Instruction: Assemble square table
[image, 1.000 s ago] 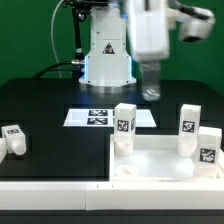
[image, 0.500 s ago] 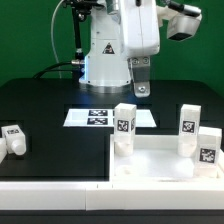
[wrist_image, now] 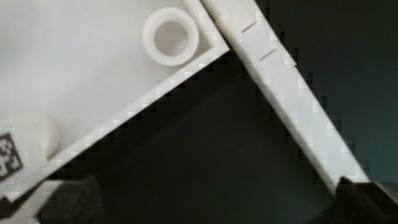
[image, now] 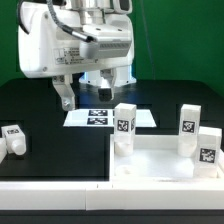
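Three short white block legs (image: 124, 130) already stand on our white plastic square tray-like top (image: 160, 165); two-finger gripper (image: 66, 97) hovers wide open, empty. We'd fetch the loose leg (image: 14, 139) next.

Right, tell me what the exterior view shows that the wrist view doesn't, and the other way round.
Only the exterior view shows the arm, the marker board, a lone leg at the exterior view's left, and three legs standing at the table top. Only the wrist view shows a round corner hole close up. Both show the table top's raised rim, the black table and a tagged leg.
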Available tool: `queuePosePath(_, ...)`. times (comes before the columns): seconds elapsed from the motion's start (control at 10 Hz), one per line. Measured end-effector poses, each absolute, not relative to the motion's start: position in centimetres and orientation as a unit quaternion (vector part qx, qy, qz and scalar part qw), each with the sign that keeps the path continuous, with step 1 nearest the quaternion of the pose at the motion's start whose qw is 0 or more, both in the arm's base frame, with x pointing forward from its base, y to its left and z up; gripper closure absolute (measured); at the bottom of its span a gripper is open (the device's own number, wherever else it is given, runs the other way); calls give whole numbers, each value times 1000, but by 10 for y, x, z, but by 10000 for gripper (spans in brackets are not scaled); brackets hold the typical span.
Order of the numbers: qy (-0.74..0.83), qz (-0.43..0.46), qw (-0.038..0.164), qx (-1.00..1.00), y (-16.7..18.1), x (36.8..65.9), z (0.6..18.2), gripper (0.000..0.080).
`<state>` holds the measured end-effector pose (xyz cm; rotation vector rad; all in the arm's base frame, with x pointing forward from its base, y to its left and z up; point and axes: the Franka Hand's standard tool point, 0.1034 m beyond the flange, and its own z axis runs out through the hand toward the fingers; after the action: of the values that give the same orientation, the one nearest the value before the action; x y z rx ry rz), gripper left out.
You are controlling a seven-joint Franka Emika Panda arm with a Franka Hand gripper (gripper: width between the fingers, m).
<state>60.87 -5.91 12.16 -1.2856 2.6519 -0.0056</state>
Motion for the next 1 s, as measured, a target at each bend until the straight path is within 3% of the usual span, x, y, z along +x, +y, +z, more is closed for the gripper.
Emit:
queuePosePath(0.2,904,1,95,-416,-62,607,118,150)
queuePosePath(0.6,910,-5,81,-408,-155,567,95,150)
queuePosePath(1.0,909,-7,78,-410,-151,568,92,150)
